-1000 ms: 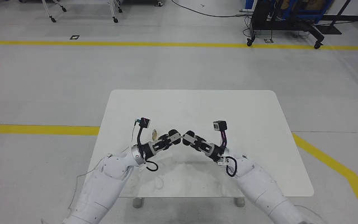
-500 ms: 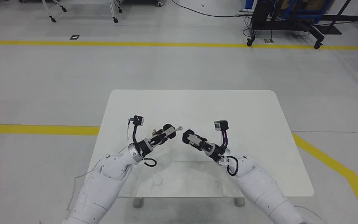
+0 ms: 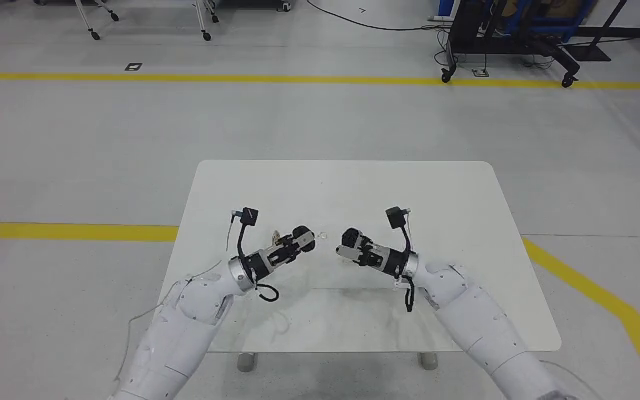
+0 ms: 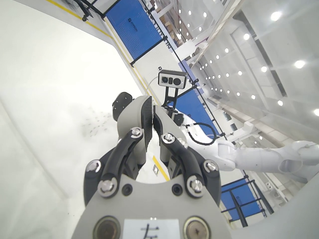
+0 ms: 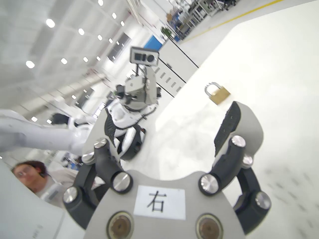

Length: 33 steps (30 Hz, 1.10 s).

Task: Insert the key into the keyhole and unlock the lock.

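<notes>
A small brass padlock [image 5: 217, 93] with a silver shackle lies flat on the white table [image 3: 450, 200]. In the top view the padlock [image 3: 318, 234] is a small brass shape beside my left gripper, slightly toward the far side. My left gripper [image 4: 151, 103] is shut, pads pressed together, and I cannot make out a key between them. Its tip hovers just right of the padlock [image 3: 303, 240] and faces the right arm [image 5: 139, 90]. My right gripper [image 5: 172, 118] stands open and empty, a short way right of the padlock [image 3: 347, 243].
Both grippers are near the table's middle, pointing at each other. Bare tabletop lies all around them. The table's front edge [image 3: 400, 350] is close behind the arms.
A second ago the two grippers met tip to tip. They have drawn apart, the right one pulling back to the right, and the padlock still lies on the table beside the left one.
</notes>
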### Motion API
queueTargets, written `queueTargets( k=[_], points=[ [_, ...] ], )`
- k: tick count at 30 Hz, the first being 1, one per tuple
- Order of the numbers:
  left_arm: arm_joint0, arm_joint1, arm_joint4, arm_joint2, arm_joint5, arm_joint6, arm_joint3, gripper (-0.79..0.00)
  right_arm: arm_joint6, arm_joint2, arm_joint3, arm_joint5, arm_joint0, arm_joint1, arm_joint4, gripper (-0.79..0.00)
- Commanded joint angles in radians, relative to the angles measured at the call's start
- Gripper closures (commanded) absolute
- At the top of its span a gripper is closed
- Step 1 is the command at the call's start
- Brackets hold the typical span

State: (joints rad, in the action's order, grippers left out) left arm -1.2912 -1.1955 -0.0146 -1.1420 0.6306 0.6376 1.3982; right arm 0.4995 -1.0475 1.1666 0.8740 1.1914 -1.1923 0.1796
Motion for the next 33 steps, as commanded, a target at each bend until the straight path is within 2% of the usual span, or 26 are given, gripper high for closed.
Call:
queueTargets(
  k=[1, 3, 8, 9, 14, 18, 20, 29, 33],
  points=[
    [0.0, 0.005, 0.006, 0.004, 0.013, 0.066, 0.009, 0.0, 0.051, -0.034, 0.033, 0.035, 0.011, 0.018, 0.085, -0.785],
    [0.005, 0.008, 0.019, 0.009, 0.018, 0.103, 0.01, 0.0, 0.086, -0.057, 0.061, 0.059, 0.031, 0.03, 0.065, -0.785],
    [0.012, 0.009, 0.099, 0.035, 0.025, 0.1, 0.013, 0.0, 0.179, -0.06, 0.109, 0.058, 0.054, 0.047, -0.031, -0.785],
    [0.013, 0.009, 0.109, 0.038, 0.027, 0.093, 0.013, 0.0, 0.19, -0.054, 0.113, 0.055, 0.056, 0.048, -0.048, -0.748],
    [0.012, 0.01, 0.12, 0.042, 0.029, 0.066, 0.011, 0.0, 0.231, -0.018, 0.107, 0.023, 0.038, 0.047, -0.097, -0.385],
    [0.012, 0.012, 0.121, 0.043, 0.035, 0.061, 0.012, 0.0, 0.244, 0.006, 0.089, 0.029, 0.019, 0.044, -0.132, -0.326],
    [0.011, 0.014, 0.122, 0.044, 0.037, 0.065, 0.012, 0.0, 0.243, 0.013, 0.078, 0.036, 0.012, 0.044, -0.143, -0.268],
    [0.015, 0.019, 0.123, 0.05, 0.05, 0.07, 0.012, 0.0, 0.244, 0.036, 0.036, 0.048, -0.009, 0.044, -0.173, -0.234],
    [0.015, 0.02, 0.135, 0.054, 0.053, 0.058, 0.013, 0.0, 0.243, 0.043, 0.026, 0.064, -0.015, 0.044, -0.192, -0.175]
  ],
)
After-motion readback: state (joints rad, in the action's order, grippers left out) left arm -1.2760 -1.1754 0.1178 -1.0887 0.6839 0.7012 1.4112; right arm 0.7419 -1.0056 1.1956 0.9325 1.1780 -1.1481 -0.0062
